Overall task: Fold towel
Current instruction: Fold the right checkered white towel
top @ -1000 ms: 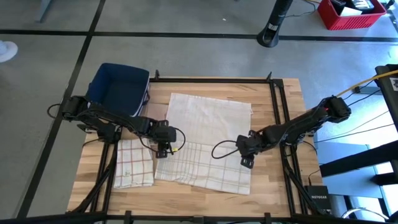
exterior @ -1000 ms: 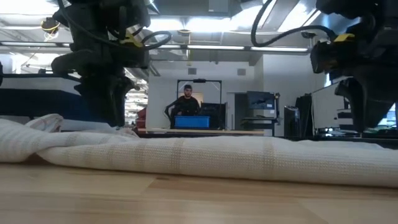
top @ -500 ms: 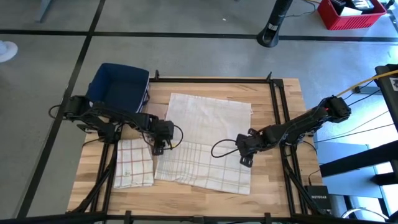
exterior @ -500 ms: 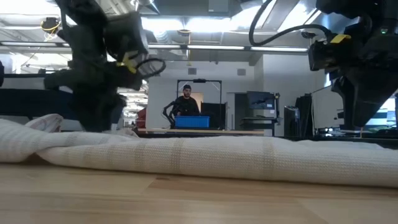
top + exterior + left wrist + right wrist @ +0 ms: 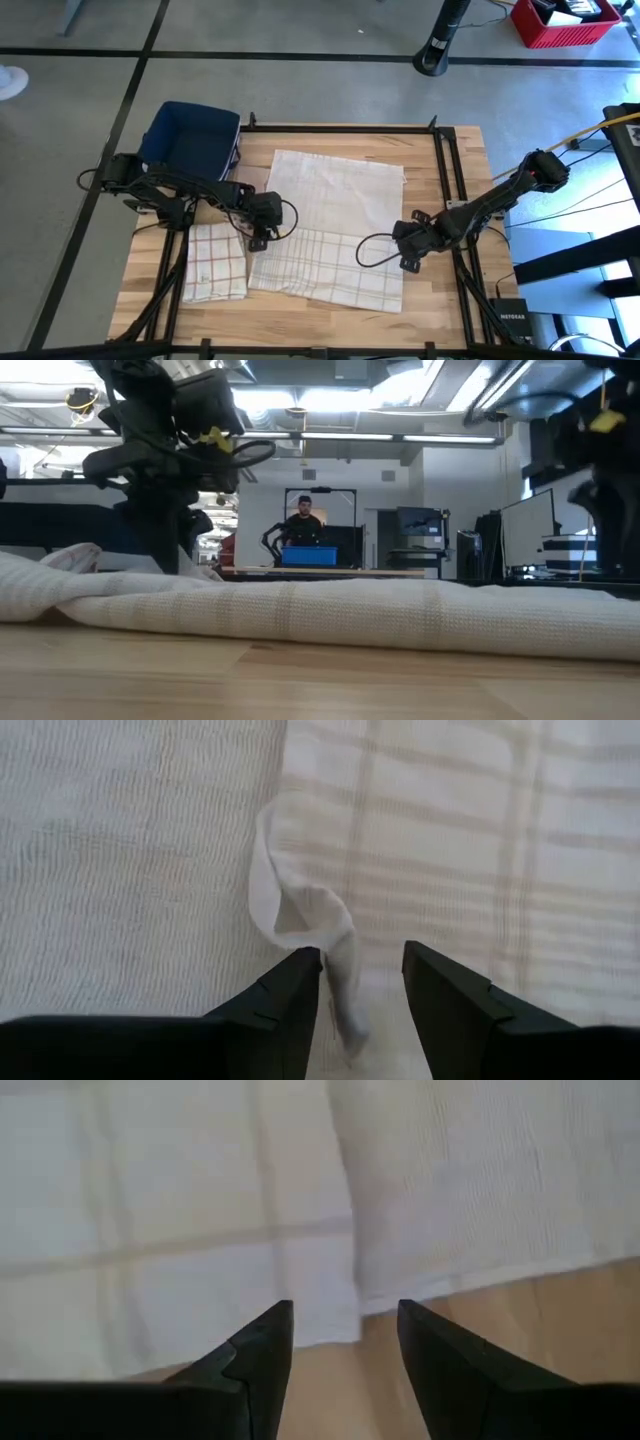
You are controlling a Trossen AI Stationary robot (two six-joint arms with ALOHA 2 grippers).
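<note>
- Lying flat across the tabletop (image 5: 440, 150), the towel (image 5: 335, 185) could bunch if corners lift unevenly.
- Left gripper (image 5: 262, 232), spread around a curled edge (image 5: 300, 910), might pinch one layer.
- Right gripper (image 5: 408, 258), spread at the corner (image 5: 345, 1315), might close on wood.

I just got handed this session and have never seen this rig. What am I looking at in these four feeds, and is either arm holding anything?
Two dark robot arms work at a wooden table. The top feed looks straight down; the level feed sits at table height; the other two ride on each arm's wrist, looking past its two fingers.

On the table lie a large white plaid towel, its near part folded over on itself, and a small folded cloth at the left. A blue bin sits at the far left corner.

The left gripper is open over a curled-up towel edge. The right gripper is open at the towel's right edge. Neither holds anything.

A person stands in the room behind.
</note>
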